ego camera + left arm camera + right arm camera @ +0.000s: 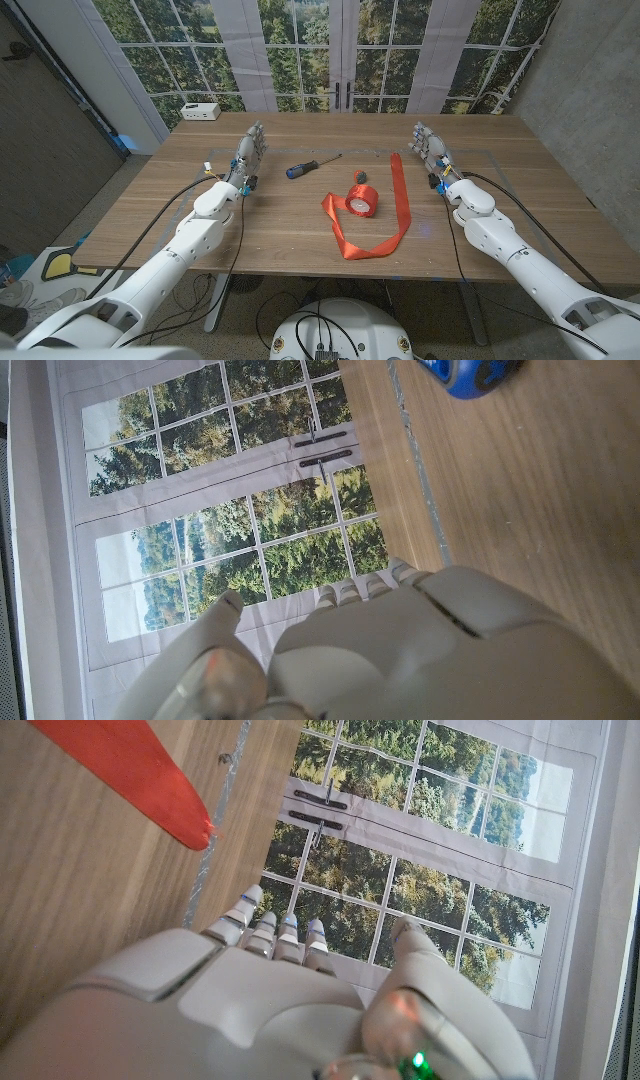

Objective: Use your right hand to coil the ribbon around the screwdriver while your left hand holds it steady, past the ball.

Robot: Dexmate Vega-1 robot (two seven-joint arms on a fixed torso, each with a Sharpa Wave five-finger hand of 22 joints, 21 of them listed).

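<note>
Ribbon coiling has not begun, judging by how things lie. At the left, the left hand is held in the air above the tabletop, fingers apart and holding nothing. Just right of it the screwdriver lies untouched, blue handle toward that hand. Right of centre the red ribbon trails loose from its spool, well apart from the screwdriver. At the far right the right hand waits likewise, fingers apart and empty. Both grasps and all the winding remain.

Wooden table, blue-handled screwdriver, red ribbon with spool, white box at far corner
</note>
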